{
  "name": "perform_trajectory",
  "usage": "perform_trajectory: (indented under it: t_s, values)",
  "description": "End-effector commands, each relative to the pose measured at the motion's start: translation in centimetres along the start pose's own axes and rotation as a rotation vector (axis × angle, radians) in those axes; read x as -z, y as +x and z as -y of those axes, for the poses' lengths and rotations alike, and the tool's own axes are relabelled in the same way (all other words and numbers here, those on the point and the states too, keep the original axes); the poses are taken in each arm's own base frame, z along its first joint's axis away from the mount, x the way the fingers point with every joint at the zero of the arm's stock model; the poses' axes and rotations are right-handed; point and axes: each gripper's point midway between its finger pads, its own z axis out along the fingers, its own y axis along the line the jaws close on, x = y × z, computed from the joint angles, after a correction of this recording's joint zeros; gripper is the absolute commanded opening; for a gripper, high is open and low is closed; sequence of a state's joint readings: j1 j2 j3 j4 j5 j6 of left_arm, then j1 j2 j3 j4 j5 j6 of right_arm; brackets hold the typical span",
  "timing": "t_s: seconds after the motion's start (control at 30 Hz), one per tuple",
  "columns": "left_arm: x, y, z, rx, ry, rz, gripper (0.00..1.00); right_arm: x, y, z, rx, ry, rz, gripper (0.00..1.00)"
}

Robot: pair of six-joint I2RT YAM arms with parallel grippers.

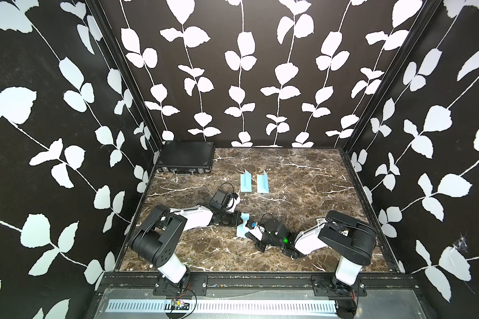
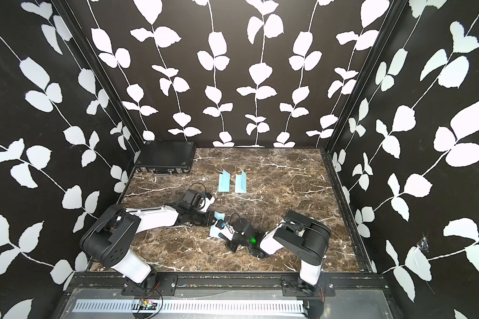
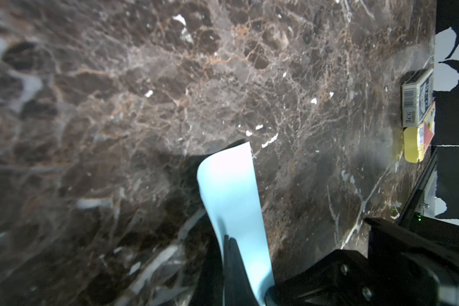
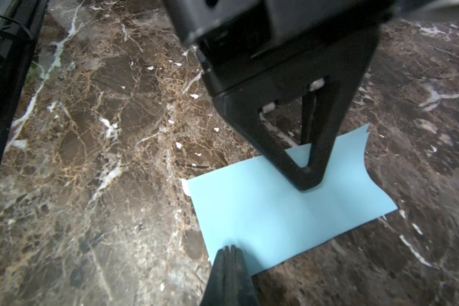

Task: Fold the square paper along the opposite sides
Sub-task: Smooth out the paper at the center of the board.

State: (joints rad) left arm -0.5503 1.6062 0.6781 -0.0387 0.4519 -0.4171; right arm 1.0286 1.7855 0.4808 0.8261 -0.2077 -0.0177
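I watch through two top views set high and well behind the left end effector (image 1: 242, 219) and the right end effector (image 1: 246, 234), facing down and forward, far enough to show the whole tabletop (image 1: 302, 176). Each wrist view is taken from close behind its own end effector and looks forward along it, very near to the tabletop. All four views share the blue paper (image 4: 263, 212) between the two end effectors.

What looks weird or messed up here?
The blue paper being folded: one side curls up off the marble table instead of lying flat, and that raised corner looks jagged, maybe torn.
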Motion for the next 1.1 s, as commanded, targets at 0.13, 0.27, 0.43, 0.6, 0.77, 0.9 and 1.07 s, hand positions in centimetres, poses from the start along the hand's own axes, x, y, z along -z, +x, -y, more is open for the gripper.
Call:
perform_trajectory:
  t_s: [0.13, 0.27, 0.43, 0.6, 0.77, 0.9, 1.07]
  values:
    - [-0.4, 4.8, -4.7, 0.058, -0.187, -0.129, 0.00, 1.3, 8.7, -1.0, -0.063, 0.023, -0.303, 0.00]
    - [-0.4, 4.9, -4.8, 0.056, -0.191, -0.126, 0.00, 1.5, 9.0, -1.1, -0.071, 0.033, -0.319, 0.00]
    - [-0.4, 4.9, -4.8, 0.053, -0.191, -0.125, 0.00, 1.8, 9.5, -1.2, -0.082, 0.045, -0.331, 0.00]
    - [-0.4, 4.9, -4.8, 0.054, -0.192, -0.127, 0.00, 2.2, 9.8, -1.4, -0.087, 0.066, -0.337, 0.00]
    - [-0.3, 4.8, -4.7, 0.053, -0.189, -0.123, 0.00, 2.7, 10.1, -1.6, -0.091, 0.091, -0.338, 0.00]
    - [-0.3, 4.9, -4.7, 0.051, -0.187, -0.123, 0.00, 3.1, 9.2, -2.0, -0.100, 0.080, -0.319, 0.00]
    - [-0.3, 4.8, -4.5, 0.053, -0.179, -0.121, 0.00, 4.4, 4.5, -1.1, -0.041, 0.125, -0.211, 0.00]
